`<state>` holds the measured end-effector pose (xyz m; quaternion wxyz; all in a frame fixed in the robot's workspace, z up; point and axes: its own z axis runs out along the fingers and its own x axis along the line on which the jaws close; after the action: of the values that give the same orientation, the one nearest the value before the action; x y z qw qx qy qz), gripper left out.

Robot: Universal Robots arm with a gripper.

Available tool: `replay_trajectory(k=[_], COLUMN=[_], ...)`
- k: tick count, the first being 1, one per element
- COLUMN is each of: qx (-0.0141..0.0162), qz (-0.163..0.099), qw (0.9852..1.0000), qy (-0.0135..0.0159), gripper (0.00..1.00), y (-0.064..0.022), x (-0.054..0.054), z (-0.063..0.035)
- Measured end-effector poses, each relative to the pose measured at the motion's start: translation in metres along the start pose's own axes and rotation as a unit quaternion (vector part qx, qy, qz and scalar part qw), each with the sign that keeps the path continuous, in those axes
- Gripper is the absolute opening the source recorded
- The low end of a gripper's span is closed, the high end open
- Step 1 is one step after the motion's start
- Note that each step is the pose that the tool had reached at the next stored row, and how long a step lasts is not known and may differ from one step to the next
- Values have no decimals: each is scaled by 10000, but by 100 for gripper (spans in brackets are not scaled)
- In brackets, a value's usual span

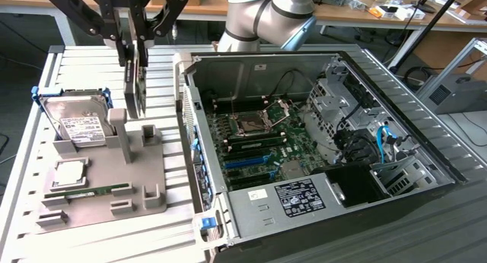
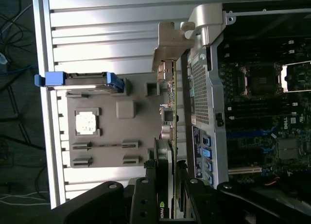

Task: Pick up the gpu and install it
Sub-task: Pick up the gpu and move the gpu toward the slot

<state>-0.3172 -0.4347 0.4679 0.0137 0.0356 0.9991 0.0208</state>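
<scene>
The gpu point(image 1: 134, 89) hangs upright on its edge, a thin dark card lifted clear above the grey parts holder point(image 1: 148, 177). My gripper point(image 1: 134, 49) is shut on its upper end, one black finger on each face. In the wrist view I look down the gpu point(image 2: 169, 131) edge-on, with its silver bracket point(image 2: 170, 49) at the far end and my gripper point(image 2: 170, 187) clamped on the near end. The card is beside the outer side wall of the open computer case point(image 1: 304, 63), on the holder's side of it. Blue slots point(image 1: 247, 160) lie on the motherboard inside.
On the holder a silver hard drive point(image 1: 76, 126) leans in a blue carrier, with a processor chip point(image 1: 68, 173) and a slim green memory stick point(image 1: 91, 190) in front of it. Cables and a drive cage point(image 1: 357, 132) crowd the case on the exterior view's right. The slatted table point(image 1: 99, 240) runs under everything.
</scene>
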Motion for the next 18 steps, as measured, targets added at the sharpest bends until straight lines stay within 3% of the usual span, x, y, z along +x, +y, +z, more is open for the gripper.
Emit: replay_trajectory(k=[18], qx=[1], qz=[0], qw=[10000], qy=[1], gripper=[27], y=[10], x=[-6], z=[-230])
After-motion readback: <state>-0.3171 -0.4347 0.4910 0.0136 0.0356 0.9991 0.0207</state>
